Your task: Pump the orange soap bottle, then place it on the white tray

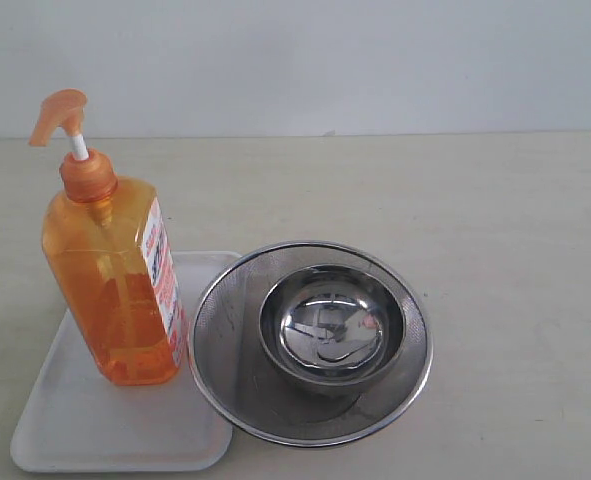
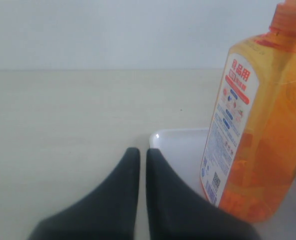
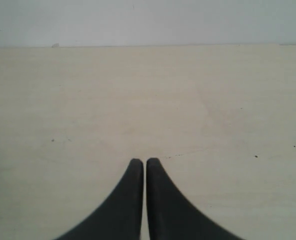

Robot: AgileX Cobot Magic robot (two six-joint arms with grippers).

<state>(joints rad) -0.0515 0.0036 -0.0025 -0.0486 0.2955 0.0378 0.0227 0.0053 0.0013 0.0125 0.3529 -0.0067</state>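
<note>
Exterior view: the orange soap bottle (image 1: 120, 290) stands upright on the white tray (image 1: 75, 425). The left tool (image 2: 139, 151) and right tool (image 3: 140, 161) are pressed together, empty. A careless left-arm sweep could topple the tall bottle.

Setting: staged tabletop workstation, more test bench than lived-in kitchen. Evidence: pale beige table (image 1: 495, 200) against a plain white wall (image 1: 325, 60). Kitchen wares grouped near left and centre: orange soap bottle (image 1: 120, 290), white tray (image 1: 95, 430), steel mesh strainer (image 1: 225, 335) holding a steel bowl (image 1: 375, 300).
</note>
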